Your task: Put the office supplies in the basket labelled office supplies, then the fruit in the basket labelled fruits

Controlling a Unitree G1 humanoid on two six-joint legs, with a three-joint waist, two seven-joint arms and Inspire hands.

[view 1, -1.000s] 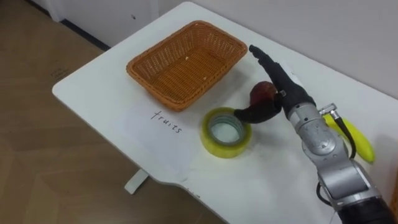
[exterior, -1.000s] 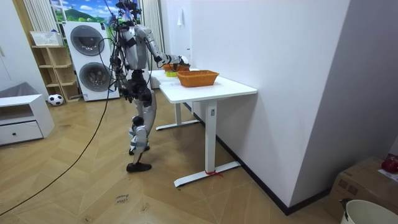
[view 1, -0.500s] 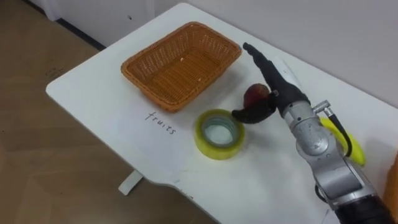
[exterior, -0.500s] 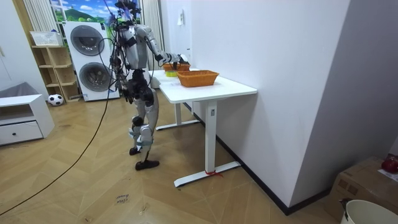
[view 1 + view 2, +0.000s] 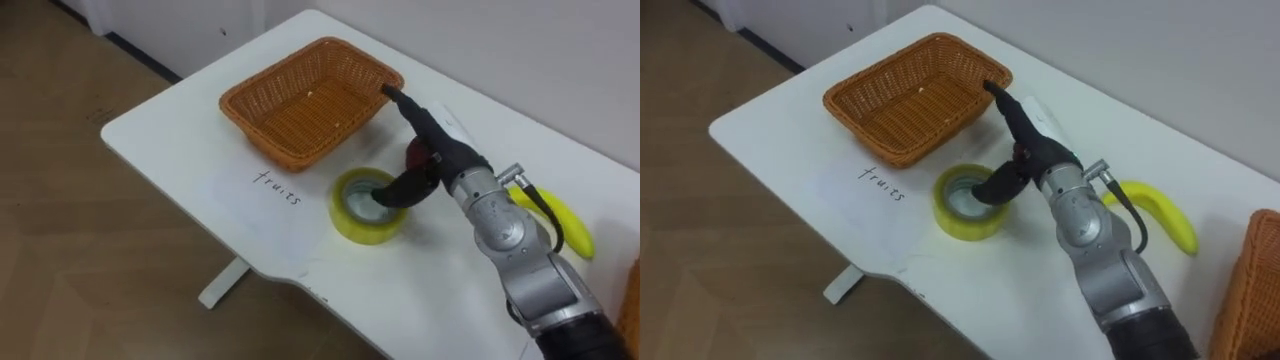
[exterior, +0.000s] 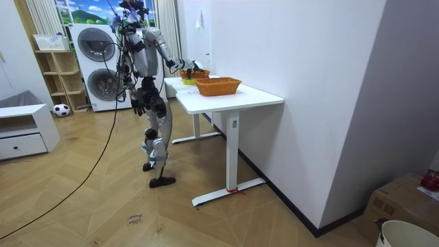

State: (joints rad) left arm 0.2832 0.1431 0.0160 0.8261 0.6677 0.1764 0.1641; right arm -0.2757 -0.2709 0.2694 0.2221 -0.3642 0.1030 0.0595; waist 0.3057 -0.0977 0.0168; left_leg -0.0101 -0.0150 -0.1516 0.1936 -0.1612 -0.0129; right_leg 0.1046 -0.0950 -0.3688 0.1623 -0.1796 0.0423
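A woven fruit basket (image 5: 310, 100) stands empty at the table's far left, with "fruits" (image 5: 278, 187) written on the tabletop in front of it. My right hand (image 5: 428, 148) reaches in from the right, open. Its straight fingers point at the basket's near right corner and its thumb hangs over a yellow tape roll (image 5: 362, 210). A red apple (image 5: 417, 158) sits right behind the hand, mostly hidden by it. A banana (image 5: 562, 221) lies on the table to the right of my forearm.
A second woven basket (image 5: 1252, 290) shows at the right edge. The white table (image 5: 180, 140) ends close in front of the tape roll, with wood floor beyond. In the room view I stand at the table's (image 6: 233, 99) long side, one foot back.
The view has shifted a little. My right hand has slid forward past the apple: its fingertips now reach the basket's corner and its thumb is over the tape roll. In the room view my feet have stepped.
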